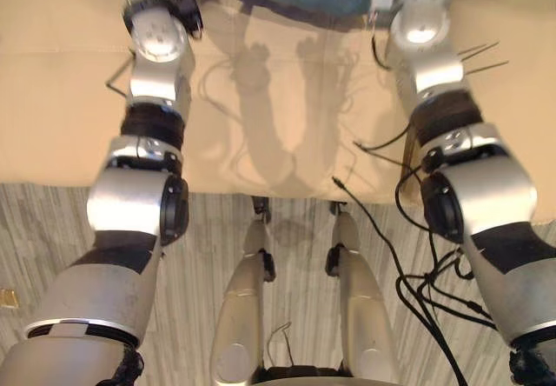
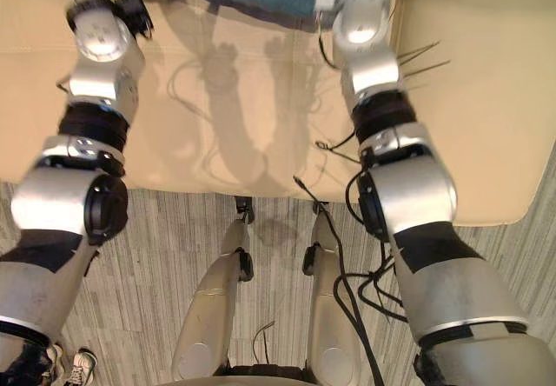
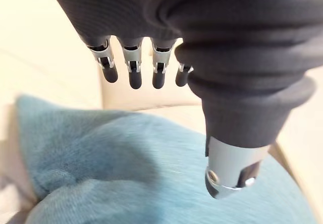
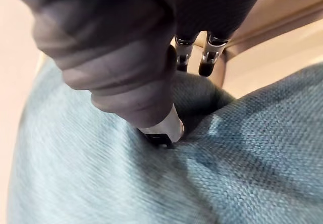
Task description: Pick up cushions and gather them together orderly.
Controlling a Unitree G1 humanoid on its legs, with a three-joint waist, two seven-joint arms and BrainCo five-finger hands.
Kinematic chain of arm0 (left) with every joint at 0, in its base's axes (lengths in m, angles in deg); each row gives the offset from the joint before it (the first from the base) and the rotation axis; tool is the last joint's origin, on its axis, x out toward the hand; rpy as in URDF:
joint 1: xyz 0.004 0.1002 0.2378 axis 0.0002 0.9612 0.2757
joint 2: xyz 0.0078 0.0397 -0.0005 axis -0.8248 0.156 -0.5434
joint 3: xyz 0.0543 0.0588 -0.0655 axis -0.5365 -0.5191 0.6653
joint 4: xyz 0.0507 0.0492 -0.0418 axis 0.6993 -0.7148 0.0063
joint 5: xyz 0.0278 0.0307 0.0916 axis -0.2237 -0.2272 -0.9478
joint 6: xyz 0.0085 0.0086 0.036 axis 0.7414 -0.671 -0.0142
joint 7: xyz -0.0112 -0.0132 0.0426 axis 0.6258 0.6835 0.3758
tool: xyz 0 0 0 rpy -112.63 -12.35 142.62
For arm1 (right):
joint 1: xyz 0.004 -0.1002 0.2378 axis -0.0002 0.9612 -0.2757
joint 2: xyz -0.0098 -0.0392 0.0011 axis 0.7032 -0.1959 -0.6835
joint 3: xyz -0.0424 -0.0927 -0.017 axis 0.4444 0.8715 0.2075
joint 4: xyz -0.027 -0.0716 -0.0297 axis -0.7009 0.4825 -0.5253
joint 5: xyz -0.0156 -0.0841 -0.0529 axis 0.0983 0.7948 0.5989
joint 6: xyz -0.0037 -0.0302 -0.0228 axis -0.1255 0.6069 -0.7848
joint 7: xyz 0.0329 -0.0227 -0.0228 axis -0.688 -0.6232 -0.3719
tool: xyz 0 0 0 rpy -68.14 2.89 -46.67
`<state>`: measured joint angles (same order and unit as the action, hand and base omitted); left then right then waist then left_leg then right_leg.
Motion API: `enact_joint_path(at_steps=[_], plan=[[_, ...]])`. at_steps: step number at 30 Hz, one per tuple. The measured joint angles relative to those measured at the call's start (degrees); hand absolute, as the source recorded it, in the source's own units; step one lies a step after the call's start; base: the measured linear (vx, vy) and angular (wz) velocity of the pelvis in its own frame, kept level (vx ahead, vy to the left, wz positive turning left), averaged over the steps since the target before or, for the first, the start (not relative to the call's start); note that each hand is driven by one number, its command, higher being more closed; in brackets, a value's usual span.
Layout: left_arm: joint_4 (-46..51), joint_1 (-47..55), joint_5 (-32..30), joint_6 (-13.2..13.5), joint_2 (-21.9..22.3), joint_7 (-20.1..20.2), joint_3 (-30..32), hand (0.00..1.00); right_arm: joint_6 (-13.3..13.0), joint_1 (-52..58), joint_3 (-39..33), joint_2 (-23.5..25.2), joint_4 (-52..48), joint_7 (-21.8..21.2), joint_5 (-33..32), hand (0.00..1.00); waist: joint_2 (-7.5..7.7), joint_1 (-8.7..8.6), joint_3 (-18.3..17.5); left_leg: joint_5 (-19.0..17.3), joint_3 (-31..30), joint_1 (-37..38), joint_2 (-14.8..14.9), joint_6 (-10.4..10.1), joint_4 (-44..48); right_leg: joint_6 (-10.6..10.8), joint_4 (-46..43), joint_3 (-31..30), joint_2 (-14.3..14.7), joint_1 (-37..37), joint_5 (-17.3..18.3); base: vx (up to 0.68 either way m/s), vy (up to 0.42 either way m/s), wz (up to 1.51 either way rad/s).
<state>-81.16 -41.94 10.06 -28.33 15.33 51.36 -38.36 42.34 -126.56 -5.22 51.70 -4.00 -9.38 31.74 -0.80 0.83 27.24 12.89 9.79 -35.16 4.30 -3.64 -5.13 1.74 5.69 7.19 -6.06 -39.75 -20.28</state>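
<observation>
Trouble may come if we lift now: our right hand point(image 4: 164, 125) only presses into a fold of the blue cushion point(image 3: 126, 173) on the tan sofa point(image 1: 287, 116), our left hand point(image 3: 135, 70) hangs above with fingers straight, so it could slip.

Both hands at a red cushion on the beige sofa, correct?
Not quite: the cushion is teal-blue, not red, as both wrist views show. The rest holds: the left hand and right hand are at it, on the beige sofa.
</observation>
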Motion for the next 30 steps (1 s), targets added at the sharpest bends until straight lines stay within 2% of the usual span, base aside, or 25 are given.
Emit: enact_joint_path(at_steps=[5,8,13,16,17,19,20,21,24,25,28,30], plan=[[3.5,10.9,0.3,-0.1,4.6,1.2,2.0,0.0,-0.8,8.6,-0.2,2.4,-8.0,-0.1,-0.9,0.0,0.0,-0.18,0.0,-0.3,1.7,0.0,0.7,-0.3,0.3,0.0,0.0,-2.4,0.6,-0.5,0.0,-0.04,0.043,-0.12],[4.7,14.0,1.3,-0.2,4.9,1.7,2.3,0.0,-1.4,12.1,-0.5,3.3,-12.5,-0.5,-0.9,0.0,0.01,-0.06,0.0,-0.7,2.4,-0.1,1.3,-0.8,1.4,0.0,0.0,-3.7,1.1,-0.5,0.6,-0.06,-0.016,-0.12],[16.2,20.2,3.2,0.2,4.1,2.5,3.4,0.0,-1.8,20.2,-1.9,2.1,-27.1,-1.1,-0.9,0.0,0.02,-0.02,0.0,-0.8,3.3,0.7,3.0,-1.1,2.4,-0.2,0.0,-4.1,2.5,0.5,1.6,-0.07,-0.06,-0.08],[29.2,30.5,4.7,1.5,1.5,3.8,-1.5,0.0,-2.8,31.1,-2.2,-0.7,-39.1,-1.6,-0.8,0.0,0.05,0.19,0.0,-1.8,3.3,3.7,4.0,-2.3,4.3,-0.8,0.0,-3.9,3.4,4.5,2.2,-0.04,-0.046,-0.07],[35.0,36.4,5.3,2.3,0.3,5.5,-3.1,0.0,-3.2,37.0,-1.9,-1.9,-43.5,-3.1,-0.4,0.0,0.08,0.31,-0.1,-3.1,3.3,5.7,4.7,-2.6,5.5,-1.2,0.0,-3.9,3.8,7.0,2.4,-0.02,-0.042,-0.12],[40.8,45.5,5.3,3.8,-1.0,8.4,-4.8,0.0,-3.8,46.3,-0.6,-4.3,-48.0,-5.6,0.7,0.0,0.18,0.45,-2.0,-5.7,3.5,7.2,5.5,-2.7,8.6,-1.3,0.0,-3.9,4.2,9.7,3.9,0.02,-0.025,-0.15],[43.6,52.1,5.3,4.3,-1.2,10.3,-5.9,0.0,-3.9,53.0,0.5,-5.5,-50.0,-7.6,2.1,0.0,0.2,0.61,-4.7,-7.3,3.9,7.5,5.7,-2.8,10.5,-1.4,0.0,-4.0,4.5,10.6,4.4,0.07,-0.009,-0.23],[45.3,58.6,5.2,4.5,-1.1,12.6,-7.0,0.0,-4.0,59.7,1.0,-5.9,-51.3,-9.4,3.5,0.0,0.11,0.71,-5.9,-8.9,4.3,9.4,6.1,-3.0,12.1,-1.4,-0.3,-4.4,4.8,12.8,5.4,0.09,-0.004,-0.26],[45.0,69.5,4.8,4.4,0.0,18.1,-9.3,0.0,-4.1,72.9,0.8,-5.7,-51.4,-13.9,5.6,0.0,0.15,0.57,-9.1,-11.6,4.6,13.3,6.9,-3.1,13.5,-1.5,-1.3,-4.6,5.5,16.6,7.5,0.1,0.002,-0.15],[43.3,74.5,4.1,4.3,0.9,20.3,-9.9,0.0,-4.2,78.6,0.7,-5.5,-49.4,-15.7,6.3,0.0,0.17,-0.1,-11.5,-12.0,4.5,14.8,6.8,-3.0,13.3,-1.3,-1.6,-4.6,5.4,18.0,8.3,0.14,0.018,-0.04],[33.8,79.6,3.8,3.6,3.4,24.0,-9.6,0.0,-4.1,85.7,-3.4,-2.4,-37.8,-19.3,7.1,0.0,0.22,-0.29,-15.0,-12.7,4.6,19.7,5.9,-2.9,11.7,-0.3,-1.6,-5.2,5.0,21.8,9.3,0.15,0.054,-0.06],[26.7,80.8,2.9,2.7,4.8,25.4,-8.8,0.0,-3.7,87.6,-6.5,-0.5,-29.7,-20.6,8.0,0.0,0.26,-1.2,-16.1,-13.2,4.9,23.1,5.1,-2.5,10.9,0.4,-1.4,-5.6,4.7,24.7,9.9,0.06,0.041,-0.04]])
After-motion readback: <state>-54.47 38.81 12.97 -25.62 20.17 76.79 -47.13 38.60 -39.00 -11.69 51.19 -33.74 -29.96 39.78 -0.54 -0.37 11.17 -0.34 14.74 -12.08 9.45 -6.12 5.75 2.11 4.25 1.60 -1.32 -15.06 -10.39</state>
